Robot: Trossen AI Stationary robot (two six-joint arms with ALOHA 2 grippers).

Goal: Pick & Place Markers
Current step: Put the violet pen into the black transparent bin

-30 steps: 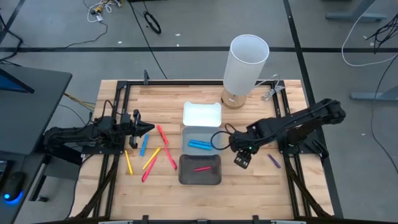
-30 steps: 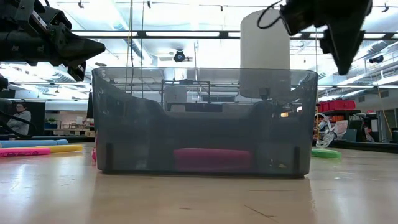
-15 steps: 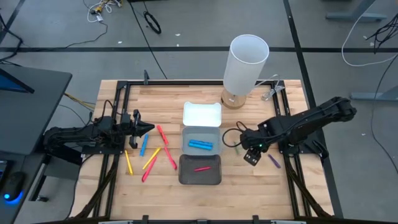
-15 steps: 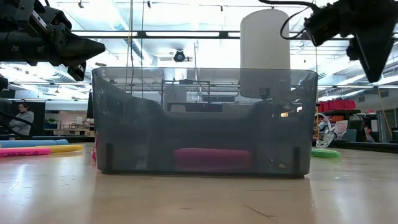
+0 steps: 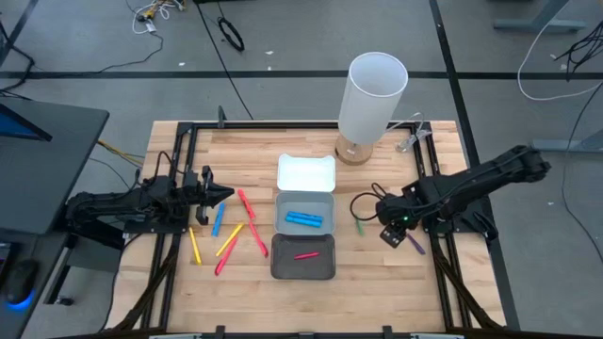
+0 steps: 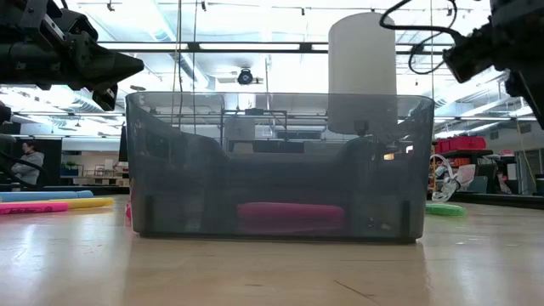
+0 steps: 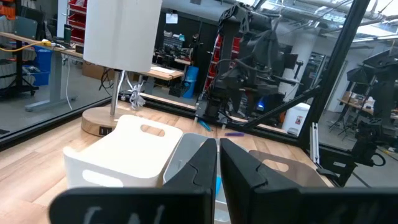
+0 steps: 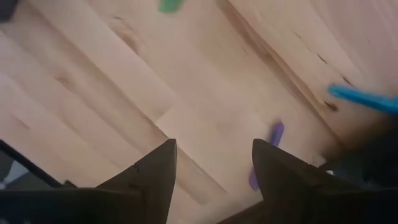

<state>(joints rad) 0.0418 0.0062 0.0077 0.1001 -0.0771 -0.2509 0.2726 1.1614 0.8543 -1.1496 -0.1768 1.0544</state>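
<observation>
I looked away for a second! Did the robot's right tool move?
Yes. In the high view the right tool slid away from the dark tray, toward the purple marker at the table's right side.

Bench (image 5: 311, 292) pale wood. Trays: white (image 5: 306, 172), light grey (image 5: 303, 206), dark grey (image 5: 302, 256). Markers: blue (image 5: 303, 219), red (image 5: 304, 255), green (image 5: 359, 227), purple (image 5: 415, 243), yellow (image 5: 195, 247).

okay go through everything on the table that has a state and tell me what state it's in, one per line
Left gripper: shut, empty, hovering beside the loose markers.
Right gripper: open, empty, above the purple marker.
White tray: looks empty.
Grey tray: holds two blue markers.
Dark tray: holds a red marker.
Green marker: loose on the table.
Lamp: upright.
</observation>
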